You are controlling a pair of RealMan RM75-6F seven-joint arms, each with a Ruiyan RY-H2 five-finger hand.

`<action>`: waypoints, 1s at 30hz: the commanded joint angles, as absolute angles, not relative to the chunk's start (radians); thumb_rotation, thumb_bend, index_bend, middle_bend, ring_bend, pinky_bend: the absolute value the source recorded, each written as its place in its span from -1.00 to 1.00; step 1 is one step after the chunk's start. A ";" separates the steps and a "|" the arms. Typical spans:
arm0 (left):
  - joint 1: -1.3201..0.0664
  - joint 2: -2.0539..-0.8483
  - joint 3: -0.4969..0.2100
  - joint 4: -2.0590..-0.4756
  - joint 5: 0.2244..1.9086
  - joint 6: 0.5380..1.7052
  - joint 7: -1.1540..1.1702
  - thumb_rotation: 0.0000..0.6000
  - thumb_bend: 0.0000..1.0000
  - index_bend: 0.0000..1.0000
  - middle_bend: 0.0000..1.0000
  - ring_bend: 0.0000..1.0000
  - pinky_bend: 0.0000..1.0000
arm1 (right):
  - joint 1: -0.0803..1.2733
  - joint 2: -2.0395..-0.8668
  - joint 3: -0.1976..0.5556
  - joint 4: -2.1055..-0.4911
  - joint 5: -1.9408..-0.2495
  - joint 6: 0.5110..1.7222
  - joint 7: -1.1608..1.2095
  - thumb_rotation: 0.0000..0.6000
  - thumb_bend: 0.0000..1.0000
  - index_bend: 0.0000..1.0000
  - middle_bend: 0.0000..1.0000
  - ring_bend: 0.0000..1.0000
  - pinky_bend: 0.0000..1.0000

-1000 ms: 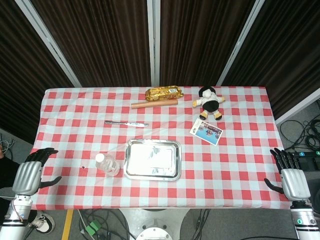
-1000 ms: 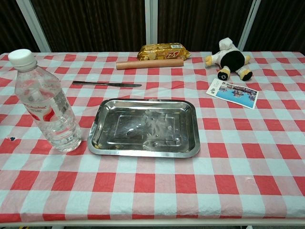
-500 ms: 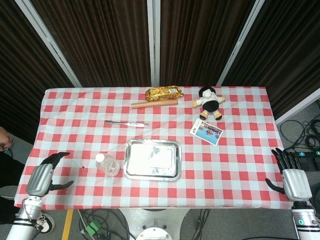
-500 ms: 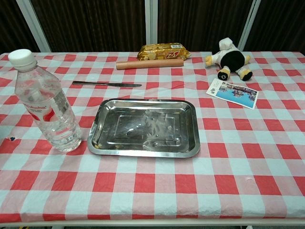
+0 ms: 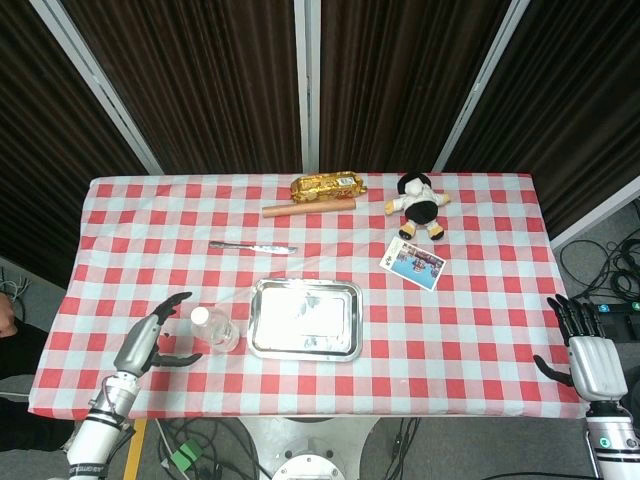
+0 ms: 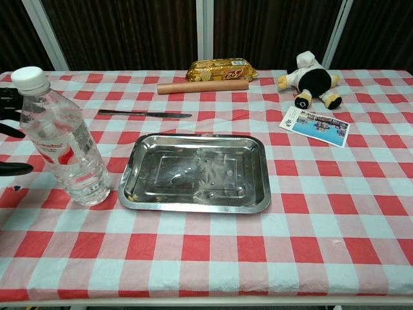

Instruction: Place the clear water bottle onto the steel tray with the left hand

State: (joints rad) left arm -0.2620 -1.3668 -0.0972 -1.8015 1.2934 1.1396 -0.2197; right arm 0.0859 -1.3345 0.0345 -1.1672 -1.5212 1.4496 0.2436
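1. The clear water bottle (image 5: 212, 329) stands upright on the surface, white cap up, so its long axis is vertical. It sits just beside the left edge of the steel tray (image 5: 305, 318), apart from it by a narrow strip of cloth.
2. The left robot hand (image 5: 150, 340) is near the bottle on the side away from the tray, fingers spread wide and holding nothing. The bottle lies between this hand and the tray, so in my judgement the reach runs straight toward the tray, with the grasp coming from the side around the upright body.
3. In the chest view only dark fingertips (image 6: 11, 169) show at the left border, near the bottle but not touching it.
4. The right robot hand (image 5: 590, 360) hangs off the far right edge of the surface, fingers apart and empty, well apart from the bottle; the left one is plainly nearer.
5. The surface (image 5: 480, 300) wears a red and white checked cloth. Toward the back lie a knife (image 5: 252, 246), a wooden rolling pin (image 5: 308, 208), a gold snack packet (image 5: 326, 186), a plush toy (image 5: 420, 203) and a picture card (image 5: 414, 263).
6. Dark curtains close off the room behind.
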 commanded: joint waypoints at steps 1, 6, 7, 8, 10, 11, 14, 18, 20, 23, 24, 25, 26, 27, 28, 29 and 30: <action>-0.274 -1.371 -0.099 -1.820 1.283 1.121 -0.223 1.00 -1.00 -0.64 -0.57 -0.68 -0.58 | 0.086 -1.334 0.035 -1.167 -1.521 1.449 0.246 1.00 -0.70 -0.86 -0.90 -1.00 -1.00; -0.286 -1.374 -0.095 -1.841 1.288 1.108 -0.231 1.00 -1.00 -0.64 -0.57 -0.68 -0.58 | 0.086 -1.333 0.038 -1.164 -1.515 1.446 0.248 1.00 -0.71 -0.87 -0.90 -1.00 -1.00; -0.288 -1.376 -0.096 -1.843 1.288 1.106 -0.234 1.00 -1.00 -0.64 -0.57 -0.68 -0.58 | 0.086 -1.334 0.039 -1.164 -1.514 1.445 0.247 1.00 -0.70 -0.87 -0.90 -1.00 -1.00; -0.291 -1.378 -0.097 -1.845 1.287 1.104 -0.237 1.00 -1.00 -0.64 -0.57 -0.68 -0.58 | 0.086 -1.333 0.039 -1.164 -1.513 1.445 0.248 1.00 -0.70 -0.86 -0.90 -1.00 -1.00; -0.299 -1.385 -0.101 -1.846 1.287 1.099 -0.238 1.00 -1.00 -0.64 -0.57 -0.68 -0.58 | 0.087 -1.332 0.040 -1.165 -1.514 1.446 0.250 1.00 -0.70 -0.86 -0.90 -1.00 -1.00; -0.303 -1.390 -0.102 -1.844 1.287 1.097 -0.239 1.00 -1.00 -0.64 -0.57 -0.68 -0.58 | 0.087 -1.332 0.041 -1.166 -1.514 1.446 0.250 1.00 -0.71 -0.86 -0.90 -1.00 -1.00; -0.312 -1.402 -0.107 -1.842 1.283 1.088 -0.251 1.00 -1.00 -0.64 -0.57 -0.68 -0.58 | 0.087 -1.330 0.042 -1.167 -1.512 1.444 0.252 1.00 -0.71 -0.87 -0.90 -1.00 -1.00; -0.324 -1.417 -0.113 -1.831 1.274 1.078 -0.256 1.00 -1.00 -0.62 -0.54 -0.68 -0.58 | 0.087 -1.329 0.042 -1.168 -1.511 1.444 0.254 1.00 -0.70 -0.86 -0.90 -1.00 -1.00; -0.328 -1.426 -0.116 -1.825 1.268 1.079 -0.259 1.00 -1.00 -0.58 -0.51 -0.68 -0.58 | 0.087 -1.329 0.043 -1.168 -1.511 1.444 0.255 1.00 -0.70 -0.86 -0.90 -1.00 -1.00; -0.329 -1.436 -0.121 -1.817 1.264 1.087 -0.262 1.00 -0.95 -0.50 -0.41 -0.67 -0.58 | 0.087 -1.328 0.043 -1.168 -1.509 1.442 0.258 1.00 -0.71 -0.87 -0.90 -1.00 -1.00; -0.328 -1.441 -0.123 -1.813 1.262 1.093 -0.263 1.00 -0.93 -0.47 -0.39 -0.67 -0.58 | 0.088 -1.328 0.043 -1.167 -1.510 1.442 0.258 1.00 -0.71 -0.87 -0.90 -1.00 -1.00; -0.328 -1.445 -0.125 -1.810 1.259 1.096 -0.263 1.00 -0.90 -0.41 -0.35 -0.67 -0.58 | 0.088 -1.328 0.043 -1.167 -1.510 1.441 0.259 1.00 -0.71 -0.87 -0.90 -1.00 -1.00; -0.328 -1.449 -0.127 -1.806 1.255 1.099 -0.264 1.00 -0.88 -0.37 -0.32 -0.66 -0.58 | 0.088 -1.328 0.042 -1.167 -1.510 1.441 0.259 1.00 -0.71 -0.87 -0.90 -1.00 -1.00; -0.328 -1.454 -0.130 -1.802 1.249 1.103 -0.265 1.00 -0.85 -0.32 -0.28 -0.65 -0.58 | 0.088 -1.328 0.042 -1.167 -1.510 1.440 0.259 1.00 -0.71 -0.86 -0.90 -1.00 -1.00; -0.325 -1.456 -0.129 -1.801 1.247 1.108 -0.265 1.00 -0.84 -0.30 -0.26 -0.64 -0.58 | 0.088 -1.329 0.042 -1.166 -1.510 1.440 0.259 1.00 -0.71 -0.86 -0.90 -1.00 -1.00; -0.321 -1.457 -0.127 -1.800 1.248 1.114 -0.266 1.00 -0.82 -0.24 -0.20 -0.61 -0.57 | 0.088 -1.329 0.042 -1.166 -1.510 1.440 0.258 1.00 -0.71 -0.86 -0.90 -1.00 -1.00; -0.319 -1.461 -0.127 -1.797 1.247 1.121 -0.267 1.00 -0.81 -0.21 -0.17 -0.60 -0.56 | 0.088 -1.330 0.042 -1.165 -1.509 1.440 0.258 1.00 -0.71 -0.86 -0.90 -1.00 -1.00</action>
State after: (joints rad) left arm -0.3229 -1.4569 -0.1279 -1.8004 1.2479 1.1139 -0.2655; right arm 0.0882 -1.3297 0.0425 -1.1650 -1.5091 1.4396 0.2576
